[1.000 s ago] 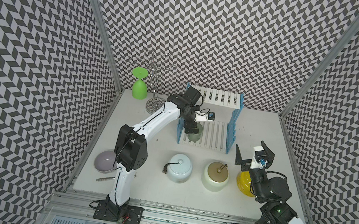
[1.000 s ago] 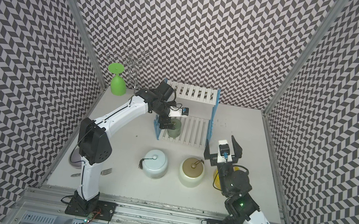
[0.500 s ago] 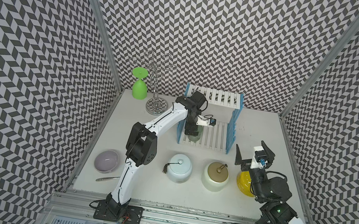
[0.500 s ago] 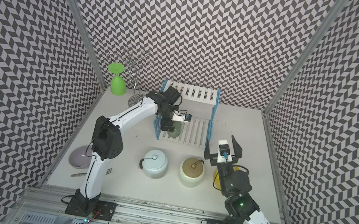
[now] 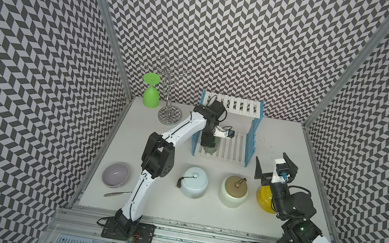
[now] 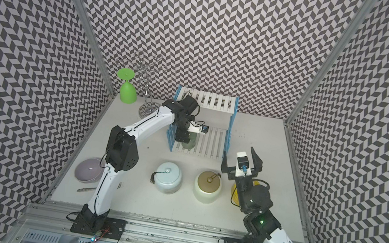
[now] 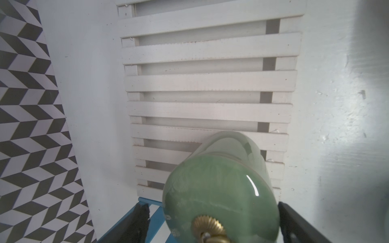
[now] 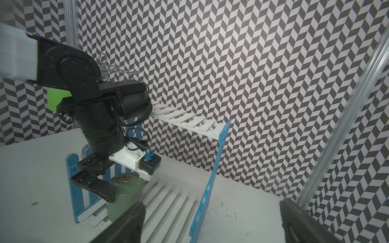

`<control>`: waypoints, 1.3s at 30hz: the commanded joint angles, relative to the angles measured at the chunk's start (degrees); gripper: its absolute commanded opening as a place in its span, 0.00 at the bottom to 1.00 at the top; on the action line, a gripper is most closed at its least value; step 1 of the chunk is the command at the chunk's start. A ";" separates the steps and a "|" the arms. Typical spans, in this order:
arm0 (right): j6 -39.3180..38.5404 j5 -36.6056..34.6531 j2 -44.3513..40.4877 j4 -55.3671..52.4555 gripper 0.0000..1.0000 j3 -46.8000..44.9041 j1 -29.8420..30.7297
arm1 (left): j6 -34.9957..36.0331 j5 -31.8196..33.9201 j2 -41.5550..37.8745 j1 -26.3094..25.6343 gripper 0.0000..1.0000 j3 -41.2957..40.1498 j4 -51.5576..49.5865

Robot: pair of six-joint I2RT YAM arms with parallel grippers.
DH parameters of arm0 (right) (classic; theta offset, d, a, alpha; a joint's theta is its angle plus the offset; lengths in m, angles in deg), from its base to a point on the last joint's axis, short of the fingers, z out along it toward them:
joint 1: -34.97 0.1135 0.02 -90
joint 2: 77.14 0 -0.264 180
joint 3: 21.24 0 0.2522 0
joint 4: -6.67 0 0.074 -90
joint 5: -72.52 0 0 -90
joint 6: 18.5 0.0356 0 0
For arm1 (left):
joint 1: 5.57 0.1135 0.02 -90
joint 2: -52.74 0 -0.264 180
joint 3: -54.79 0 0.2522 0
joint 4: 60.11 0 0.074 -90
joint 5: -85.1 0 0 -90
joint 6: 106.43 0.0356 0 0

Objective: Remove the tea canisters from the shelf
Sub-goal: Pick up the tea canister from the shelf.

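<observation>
A small sage-green glazed tea canister with a brass knob stands upright on the lower board of the two-tier shelf of white slats and light-blue picket sides. It sits at the front corner, just inside the picket side nearer the left arm. The left gripper hangs over its lid, black fingers released and straddling the jar. A sliver of gap shows at one finger, and the jar rests on the slats.

Three more lidded jars stand in a row on the white tabletop in front of the shelf: a pale blue jar with a dark tassel, a large cream jar with a gold-brown lid and a glossy yellow jar. The right gripper is poised off the tabletop near the yellow jar, fingers released and spread wide.

Bare slats run from the green canister to the far picket side, and a strip of open tabletop separates the shelf from the jar row. A lilac bowl and a metal utensil lie by the left wall. A bright green upturned goblet and a chrome wire stand fill the back left corner.

In both top views the left wrist covers most of the green canister. The right arm hides part of the yellow jar, and the left wrist view cuts off the knob.
</observation>
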 commanded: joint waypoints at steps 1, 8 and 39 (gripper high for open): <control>-0.05 -0.41 -0.81 2.75 1.00 -0.45 -0.14 | 0.45 -0.68 3.45 -0.27 0.96 0.80 -4.90; -0.03 -0.33 -0.81 2.75 0.99 -0.53 -0.19 | -0.09 -2.01 5.30 -0.38 0.96 0.60 -6.23; -0.14 -0.46 -0.81 2.84 1.00 -0.62 -0.19 | -0.71 -3.38 -2.25 -2.74 0.23 3.86 -8.80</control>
